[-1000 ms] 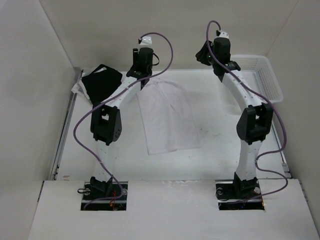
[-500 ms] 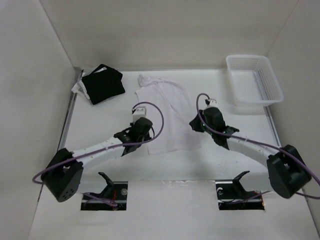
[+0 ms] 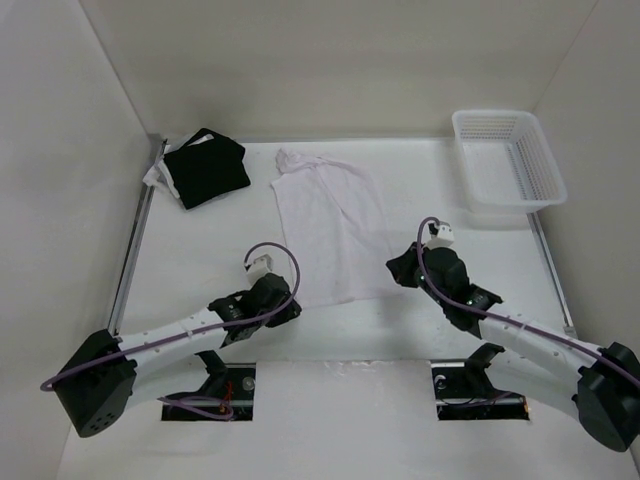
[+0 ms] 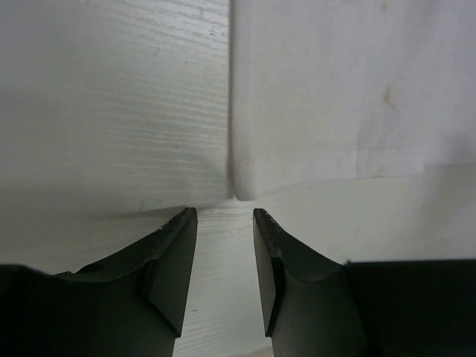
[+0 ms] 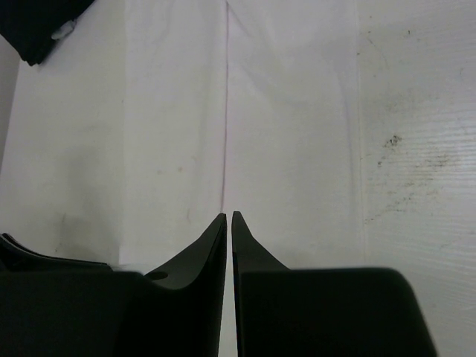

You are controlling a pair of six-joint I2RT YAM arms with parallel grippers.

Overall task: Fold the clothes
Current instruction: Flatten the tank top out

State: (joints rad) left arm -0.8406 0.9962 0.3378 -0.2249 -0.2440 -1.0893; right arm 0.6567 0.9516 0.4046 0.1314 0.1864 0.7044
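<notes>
Left jaws apart, empty, right jaws nearly together, over scuffed white table, white walls

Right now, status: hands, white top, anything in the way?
Left hand open, empty, at white top's corner. Right hand nearly shut at its hem. Nothing blocking.
</notes>
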